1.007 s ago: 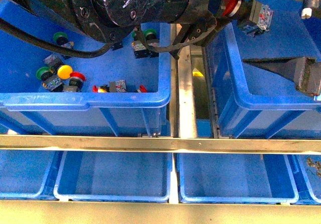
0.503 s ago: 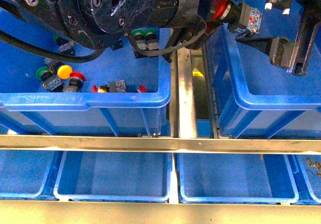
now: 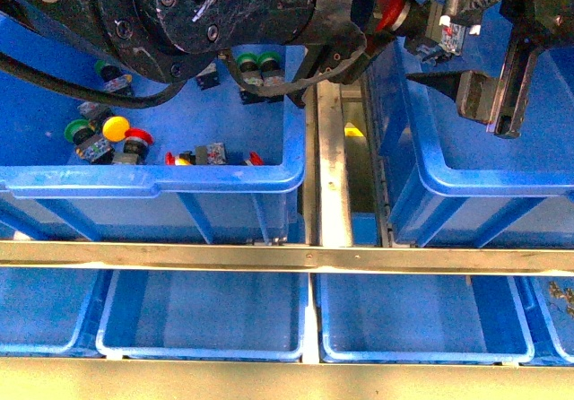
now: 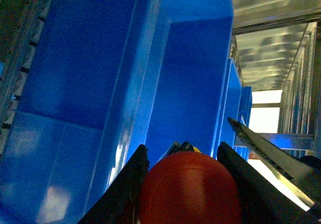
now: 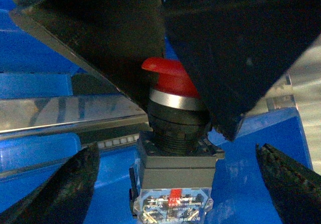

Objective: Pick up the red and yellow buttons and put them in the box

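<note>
The left end effector [image 3: 395, 14] grips a red button [image 3: 392, 10] by its cap, above the right box [image 3: 466, 180]; rigid, light, smooth dome, safer held at the collar. The right end effector [image 3: 489, 95] is wide open

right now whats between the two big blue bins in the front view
A bare metal rail fills the gap between the left bin and the box. No button lies there; the front view shows it.
</note>
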Robot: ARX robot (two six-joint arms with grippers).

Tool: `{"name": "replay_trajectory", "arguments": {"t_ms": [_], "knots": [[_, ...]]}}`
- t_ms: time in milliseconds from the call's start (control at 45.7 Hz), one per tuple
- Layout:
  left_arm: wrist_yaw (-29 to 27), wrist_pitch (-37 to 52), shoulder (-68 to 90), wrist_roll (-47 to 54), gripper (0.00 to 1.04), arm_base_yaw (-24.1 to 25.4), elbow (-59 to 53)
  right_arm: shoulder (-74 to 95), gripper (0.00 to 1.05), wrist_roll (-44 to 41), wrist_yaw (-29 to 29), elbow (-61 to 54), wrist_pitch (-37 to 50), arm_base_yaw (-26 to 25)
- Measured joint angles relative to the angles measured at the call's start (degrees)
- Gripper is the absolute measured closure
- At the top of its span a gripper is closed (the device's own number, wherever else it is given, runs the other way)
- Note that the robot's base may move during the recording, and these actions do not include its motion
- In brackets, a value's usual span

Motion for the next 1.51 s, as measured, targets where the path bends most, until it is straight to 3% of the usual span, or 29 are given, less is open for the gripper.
{"name": "replay_trajectory", "arguments": {"t_ms": [131,328,416,547,744,919,1269,1510], "knots": [[0.0,0.0,0.0,0.0,0.71,0.2,0.0,0.3,0.27,0.1,0.4,0.4,-0.1,0.0],[-0.2,0.0,-0.2,0.0,0.71,0.5,0.0,0.6,0.63,0.5,0.6,0.8,-0.4,-0.1],[-0.1,0.0,-0.2,0.3,0.71,0.5,0.0,0.6,0.69,1.2,0.5,0.8,-0.4,-0.1],[-0.9,0.0,-0.2,0.9,0.71,0.6,0.0,0.6,0.7,1.7,0.5,0.8,-0.4,-0.5],[-6.3,-1.1,-1.3,2.7,0.36,1.3,-0.1,0.6,0.71,1.7,1.6,0.2,-0.5,-1.8],[-6.5,-0.9,-1.4,4.6,0.06,2.4,-0.1,0.2,0.71,1.5,1.7,-0.6,-1.2,-2.7],[-9.5,0.0,-11.8,11.6,0.08,4.8,-10.9,-2.7,0.71,3.5,2.4,-4.3,0.9,-6.9],[-16.2,0.0,-26.8,23.6,0.08,14.4,-37.4,-7.6,0.71,10.4,4.0,-8.9,4.3,-11.7]]}}
